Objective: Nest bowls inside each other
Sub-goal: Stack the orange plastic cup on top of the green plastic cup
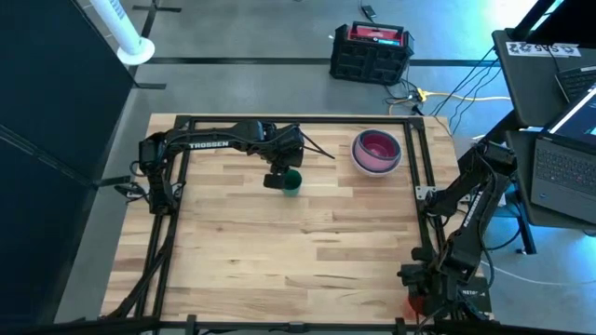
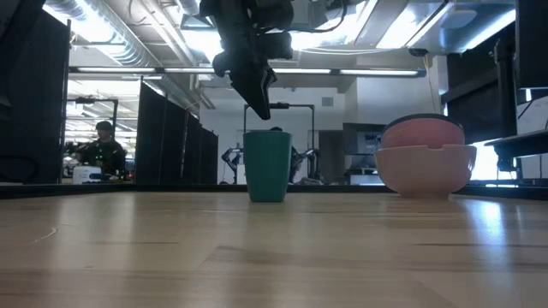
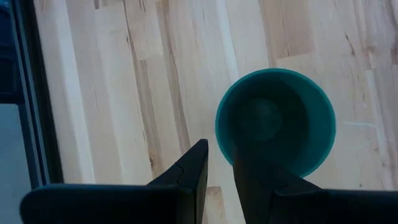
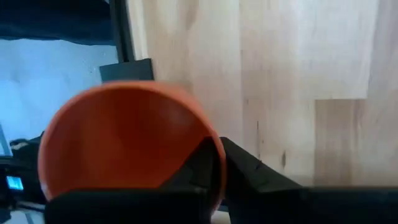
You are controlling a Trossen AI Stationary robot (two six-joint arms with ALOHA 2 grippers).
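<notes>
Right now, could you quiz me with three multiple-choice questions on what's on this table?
1. Where do the stacked bowls sit?
A. far side of the table, towards the right
B. near left corner
C. on the floor

2. What colour is the cup below the left gripper?
A. yellow
B. teal
C. black

3. What is the right gripper doing?
A. hanging wide open
B. pressing flat on the wood
C. pinching a reddish bowl's rim

Answers: 1 A, the high view shows them there. 2 B, the teal cup fills the left wrist view. 3 C, the fingers close on the rim.
</notes>
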